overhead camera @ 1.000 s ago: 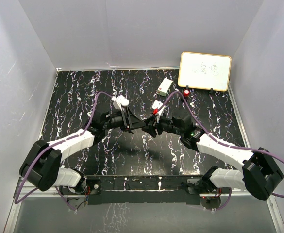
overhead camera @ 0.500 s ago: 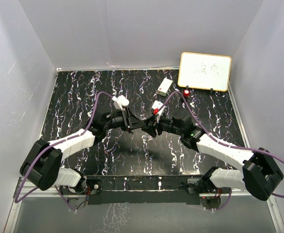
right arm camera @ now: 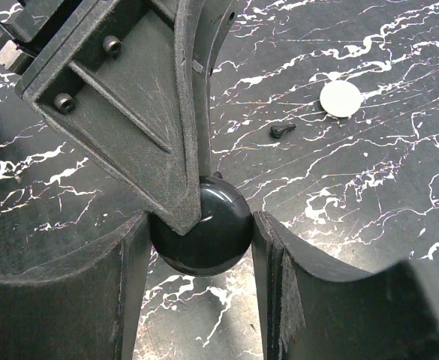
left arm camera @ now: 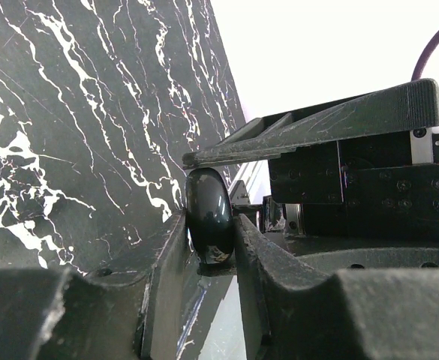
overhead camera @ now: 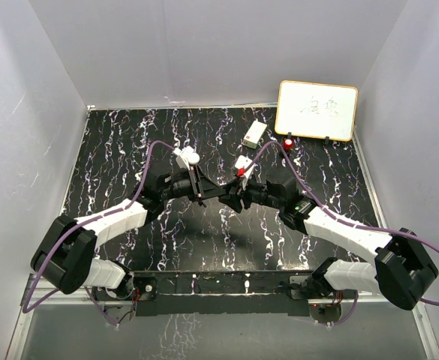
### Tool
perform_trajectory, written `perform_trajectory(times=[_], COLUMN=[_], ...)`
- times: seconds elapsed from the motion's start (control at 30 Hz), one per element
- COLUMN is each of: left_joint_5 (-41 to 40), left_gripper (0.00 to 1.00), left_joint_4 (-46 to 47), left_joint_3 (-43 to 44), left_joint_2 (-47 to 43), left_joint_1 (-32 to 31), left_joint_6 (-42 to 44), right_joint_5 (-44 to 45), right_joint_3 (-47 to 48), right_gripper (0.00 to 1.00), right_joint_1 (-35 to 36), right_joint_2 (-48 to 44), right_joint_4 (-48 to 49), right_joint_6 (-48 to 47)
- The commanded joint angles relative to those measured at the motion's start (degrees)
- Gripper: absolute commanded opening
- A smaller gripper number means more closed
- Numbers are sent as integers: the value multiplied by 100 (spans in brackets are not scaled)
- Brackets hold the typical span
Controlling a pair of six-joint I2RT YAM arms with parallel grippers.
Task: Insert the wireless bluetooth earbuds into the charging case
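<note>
A glossy black charging case (right arm camera: 217,234) hangs above the table's middle, gripped from both sides. My right gripper (right arm camera: 202,225) is shut across its width. My left gripper (left arm camera: 210,225) is shut across its thin edge, where the charging case (left arm camera: 208,214) shows edge-on. In the top view the left gripper (overhead camera: 216,193) and right gripper (overhead camera: 231,196) meet tip to tip and hide the case. One black earbud (right arm camera: 279,130) lies loose on the table beyond. The other earbuds are out of view.
A white round puck (right arm camera: 341,98) lies past the earbud, and the same white puck (overhead camera: 191,158) shows beside the left arm. A small white box (overhead camera: 254,133), a red item (overhead camera: 289,142) and a whiteboard (overhead camera: 317,110) sit at the back right.
The left gripper's jaws have closed in on the black case. Both arms have stayed almost where they were.
</note>
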Motion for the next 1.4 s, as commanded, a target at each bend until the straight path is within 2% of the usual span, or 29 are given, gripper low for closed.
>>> perform_trajectory(times=[0.0, 0.17, 0.27, 0.33, 0.37, 0.47, 0.63, 0.83, 0.97, 1.17, 1.37], left_joint_5=[42, 50, 67, 68, 49, -100, -293, -187, 28, 436, 697], left_gripper=[25, 18, 0, 0, 0, 0, 0, 0, 0, 0, 0], left_joint_4=[161, 180, 190, 186, 151, -7, -473, -655, -422, 230, 740], left_joint_3=[103, 106, 111, 119, 122, 129, 350, 606, 541, 351, 254], left_joint_2=[-26, -13, -9, -8, -19, -77, -214, -187, -171, -98, 5], left_joint_1=[-38, -60, -67, -84, -76, -76, -58, 109, 351, 617, 697], left_joint_6=[27, 16, 21, 5, 15, 44, 233, 295, 139, -253, -517], right_joint_5=[-65, -55, -42, -19, 14, 129, 488, 927, 1714, 2626, 2921], right_joint_3=[163, 170, 171, 182, 182, 204, 143, -214, -303, 134, 604], right_gripper=[10, 10, 10, 15, 22, 62, 76, 81, 86, 86, 86], right_joint_1=[0, 0, 4, 5, 0, 3, 5, 5, -12, -57, -128], right_joint_2=[-111, -86, -79, -66, -59, -64, -323, -1058, -1437, -1160, -597], right_joint_4=[426, 428, 441, 443, 447, 429, 51, -26, -110, -580, -863], right_joint_6=[43, 42, 51, 75, 94, 149, -9, 296, 735, 1429, 2275])
